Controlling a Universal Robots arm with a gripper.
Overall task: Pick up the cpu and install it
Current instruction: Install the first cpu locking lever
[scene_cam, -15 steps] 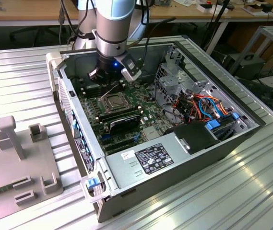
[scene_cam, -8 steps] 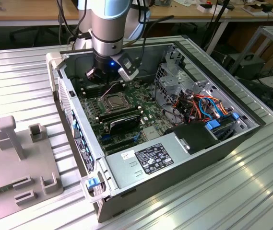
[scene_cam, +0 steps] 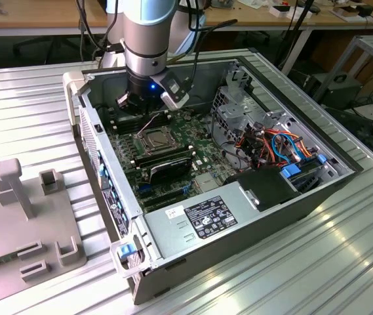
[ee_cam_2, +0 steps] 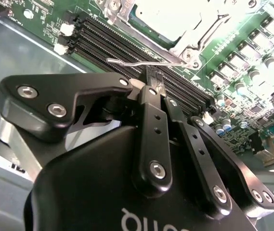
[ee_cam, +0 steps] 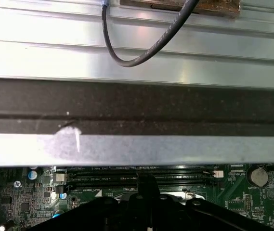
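The cpu (ee_cam_2: 158, 17) lies flat in the socket (scene_cam: 152, 139) on the green motherboard, its pale silver face showing inside the hinged metal frame (ee_cam_2: 187, 36). My gripper (ee_cam_2: 154, 79) is shut, the two black fingers pressed together with nothing visible between them. Its tips hang just beside the thin wire lever (ee_cam_2: 141, 61) that stands raised from the socket's corner, above the empty memory slots (ee_cam_2: 112, 41). In the exterior view the gripper (scene_cam: 145, 113) reaches down into the open computer case, at the socket's far side. The fingertips (ee_cam: 146, 185) also show over the memory slots (ee_cam: 141, 174) in the first wrist view.
The case's metal wall (ee_cam: 137, 149) stands close behind the gripper. Long black memory slots (scene_cam: 163, 157) sit beside the socket. A power supply (scene_cam: 206, 220) fills the near end, with coloured cables (scene_cam: 271, 141) and a drive cage (scene_cam: 238, 98) on the exterior view's right. A grey fixture (scene_cam: 22, 216) stands outside.
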